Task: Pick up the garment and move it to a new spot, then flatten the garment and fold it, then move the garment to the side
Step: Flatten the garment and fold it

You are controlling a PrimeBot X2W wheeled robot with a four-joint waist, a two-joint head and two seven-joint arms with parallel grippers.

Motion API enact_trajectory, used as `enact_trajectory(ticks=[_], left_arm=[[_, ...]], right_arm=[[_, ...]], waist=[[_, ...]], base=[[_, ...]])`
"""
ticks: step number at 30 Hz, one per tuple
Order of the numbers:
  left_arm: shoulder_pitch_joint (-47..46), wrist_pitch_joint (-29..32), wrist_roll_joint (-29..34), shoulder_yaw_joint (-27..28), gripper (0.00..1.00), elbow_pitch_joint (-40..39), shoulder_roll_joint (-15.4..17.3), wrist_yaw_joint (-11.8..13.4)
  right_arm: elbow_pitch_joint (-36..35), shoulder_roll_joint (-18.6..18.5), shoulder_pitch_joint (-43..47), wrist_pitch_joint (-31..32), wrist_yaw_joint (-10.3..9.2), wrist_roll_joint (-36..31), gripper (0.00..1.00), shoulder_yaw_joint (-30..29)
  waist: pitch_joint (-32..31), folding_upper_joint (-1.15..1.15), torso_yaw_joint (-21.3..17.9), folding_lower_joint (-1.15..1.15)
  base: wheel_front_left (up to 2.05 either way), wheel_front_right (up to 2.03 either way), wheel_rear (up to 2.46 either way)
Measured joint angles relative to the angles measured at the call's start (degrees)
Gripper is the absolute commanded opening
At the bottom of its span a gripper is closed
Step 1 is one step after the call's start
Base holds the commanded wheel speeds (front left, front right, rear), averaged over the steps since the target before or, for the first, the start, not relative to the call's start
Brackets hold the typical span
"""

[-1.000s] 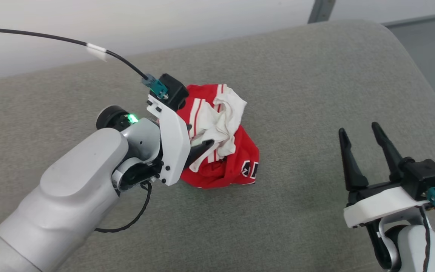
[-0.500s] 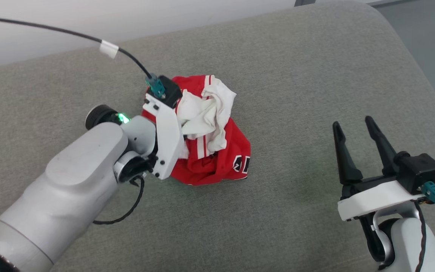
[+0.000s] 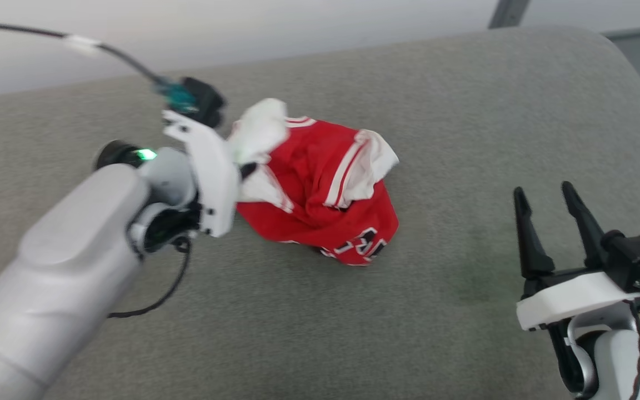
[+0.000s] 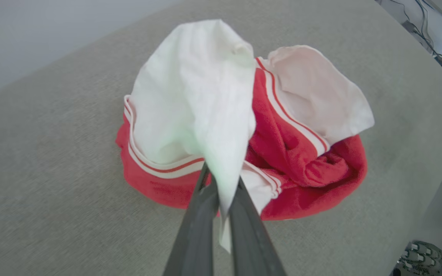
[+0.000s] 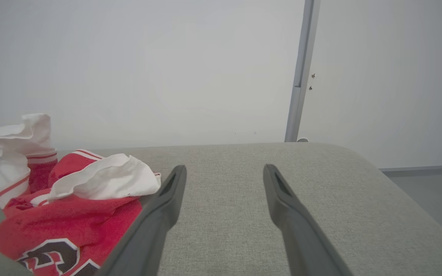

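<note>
One grab made, nothing more: no new spot reached, no flattening, no folding, no move to the side yet. Far left, pale left arm [image 3: 64, 266] stretched in over the grey upholstered cushion [image 3: 464, 111]. Left gripper [image 4: 221, 184] clenched hard, dark fingers pressed almost together on a fold of the white sleeve [image 4: 194, 96], cloth pinched between them and drawn up into a peak. Just beyond, at the middle, red-and-white T-shirt [image 3: 320, 194] bunched in a heap, red body and black-and-white print resting on the cushion, second white sleeve flopped over the top. Judging by that, lift barely begun, most of the weight down on the upholstery. Over to the right, well apart from the heap, right gripper [image 3: 542, 191] spread wide, fingers pointing up, holding nothing, touching nothing. Looks like a spare hand ready for the flattening.
</note>
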Motion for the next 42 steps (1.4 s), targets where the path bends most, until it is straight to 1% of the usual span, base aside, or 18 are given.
enact_trajectory(ticks=[6, 11, 14, 16, 19, 21, 24, 26, 27, 28, 29, 30, 31, 32, 33, 34, 38, 42], left_arm=[[5.31, -2.91, -3.35, 4.55, 0.0, -4.65, 6.52, 4.35], [11.51, -4.43, -5.08, 6.65, 0.0, -7.38, 12.3, 7.84], [15.24, -5.37, -6.68, 7.17, 0.0, -7.38, 14.21, 8.79], [16.91, -5.42, -7.81, 7.73, 0.0, -6.64, 14.58, 9.85], [18.64, -5.49, -8.46, 7.73, 0.0, -4.76, 14.55, 10.05], [19.33, -5.59, -9.68, 8.18, 0.0, -3.08, 13.91, 9.88], [19.77, -5.41, -11.37, 8.8, 0.0, -0.69, 12.59, 10.85], [20.1, -4.75, -12.91, 9.59, 0.07, 1.12, 11.9, 11.7], [20.22, -4.22, -12.85, 9.28, 0.06, 1.85, 11.94, 11.84], [20.26, -4.04, -12.76, 9.07, 0.11, 2.45, 11.99, 12.0], [20.25, -3.91, -12.76, 9.12, 0.24, 3.03, 11.99, 12.03], [20.22, -3.9, -12.71, 9.01, 0.24, 3.47, 11.99, 11.88], [20.14, -3.91, -12.13, 8.61, 0.44, 3.71, 12.04, 11.27], [20.14, -3.91, -12.13, 8.61, 0.67, 3.71, 12.04, 11.27], [20.07, -3.99, -11.94, 8.54, 0.97, 3.88, 12.0, 10.87], [19.93, -4.0, -11.94, 8.5, 1.0, 4.02, 11.9, 10.48], [18.02, -4.26, -10.53, 7.84, 1.0, 3.63, 12.27, 9.33], [14.95, -4.1, -7.77, 7.04, 1.0, 2.54, 13.63, 8.56]], right_arm=[[-1.2, -0.19, 1.16, 1.65, 0.0, -0.16, 1.0, -0.8], [-2.14, -0.2, 1.91, 2.99, 0.0, -0.24, 1.0, -0.96], [-2.76, -0.2, 2.2, 3.68, 0.0, -0.22, 1.0, -0.89], [-2.88, -0.24, 2.47, 4.01, 0.0, -0.13, 1.0, -0.82], [-3.24, -0.25, 2.63, 4.42, 0.0, 0.05, 1.0, -0.68], [-3.41, -0.24, 2.63, 4.75, 0.0, 0.13, 1.0, -0.48], [-3.58, -0.3, 2.62, 4.94, 0.0, 0.3, 1.0, -0.3], [-3.69, -0.3, 2.6, 5.24, 0.0, 0.53, 1.0, -0.32], [-3.77, -0.31, 2.58, 5.27, 0.0, 0.68, 1.0, -0.26], [-3.82, -0.32, 2.52, 5.41, 0.0, 0.76, 1.0, -0.24], [-3.89, -0.33, 2.44, 5.41, 0.0, 0.79, 1.0, -0.25], [-3.98, -0.34, 2.35, 5.41, 0.0, 0.79, 1.0, -0.25], [-4.04, -0.36, 2.31, 5.41, 0.0, 0.79, 1.0, -0.24], [-4.04, -0.36, 2.31, 5.41, 0.0, 0.79, 1.0, -0.24], [-4.08, -0.37, 2.31, 5.42, 0.0, 0.79, 1.0, -0.26], [-4.14, -0.37, 2.31, 5.43, 0.0, 0.79, 1.0, -0.27], [-4.47, -0.36, 2.27, 5.48, 0.0, 0.79, 1.0, -0.34], [-4.69, -0.35, 2.21, 5.68, 0.0, 0.8, 1.0, -0.47]], waist=[[-1.36, 0.0, 3.22, 0.0], [-2.2, 0.0, 4.79, 0.0], [-2.36, 0.0, 5.33, 0.0], [-2.4, 0.0, 5.55, 0.0], [-2.38, 0.0, 5.7, 0.0], [-2.37, 0.0, 5.76, 0.0], [-2.37, 0.0, 5.69, 0.0], [-2.27, 0.0, 5.6, 0.0], [-2.2, 0.0, 5.53, 0.0], [-2.12, 0.0, 5.46, 0.0], [-2.02, 0.0, 5.4, 0.0], [-1.93, 0.0, 5.35, 0.0], [-1.85, 0.0, 5.3, 0.0], [-1.85, 0.0, 5.3, 0.0], [-1.76, 0.0, 5.25, 0.0], [-1.69, 0.0, 5.23, 0.0], [-1.41, 0.0, 5.17, 0.0], [-1.39, 0.0, 5.15, 0.0]], base=[[0.0, 0.0, 0.0], [0.0, 0.0, 0.0], [0.0, 0.0, 0.0], [0.0, 0.0, 0.0], [0.0, 0.0, 0.0], [0.0, 0.0, 0.0], [0.0, 0.0, 0.0], [0.0, 0.0, 0.0], [0.0, 0.0, 0.0], [0.0, 0.0, 0.0], [0.0, 0.0, 0.0], [0.0, 0.0, 0.0], [0.0, 0.0, 0.0], [0.0, 0.0, 0.0], [0.0, 0.0, 0.0], [0.0, 0.0, 0.0], [0.0, 0.0, 0.0], [0.0, 0.0, 0.0]])
